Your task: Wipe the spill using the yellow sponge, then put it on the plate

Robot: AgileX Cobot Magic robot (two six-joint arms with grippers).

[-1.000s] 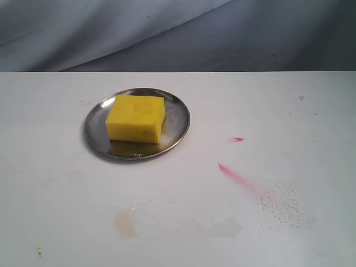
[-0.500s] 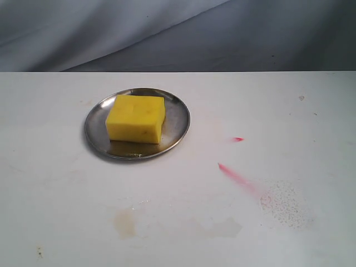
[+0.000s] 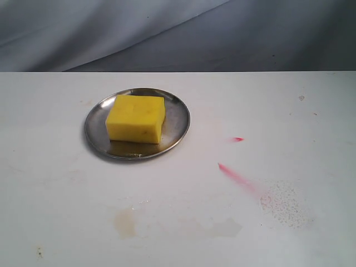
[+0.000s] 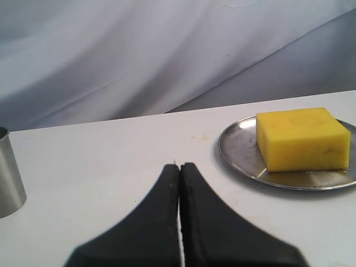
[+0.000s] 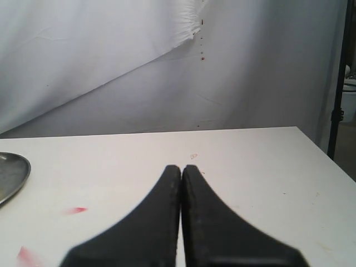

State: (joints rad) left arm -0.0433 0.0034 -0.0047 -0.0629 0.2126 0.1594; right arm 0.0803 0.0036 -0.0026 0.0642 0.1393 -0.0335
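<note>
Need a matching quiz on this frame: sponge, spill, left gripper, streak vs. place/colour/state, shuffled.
Column 1
1 sponge
2 spill
3 left gripper
4 streak

Column 2
A on the plate
B shut, holding nothing
C pink, right of the plate in the exterior view
D tan, off the plate

Pairs: 1-A, 2-D, 3-B, 4-C

White table [image 3: 311,222], grey draped backdrop [image 3: 167,33]

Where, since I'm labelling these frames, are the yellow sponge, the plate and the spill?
yellow sponge [image 3: 136,118], exterior view, its top face.
plate [image 3: 177,119], exterior view, bare metal right of the sponge.
spill [image 3: 125,221], exterior view, middle of the tan patch.
</note>
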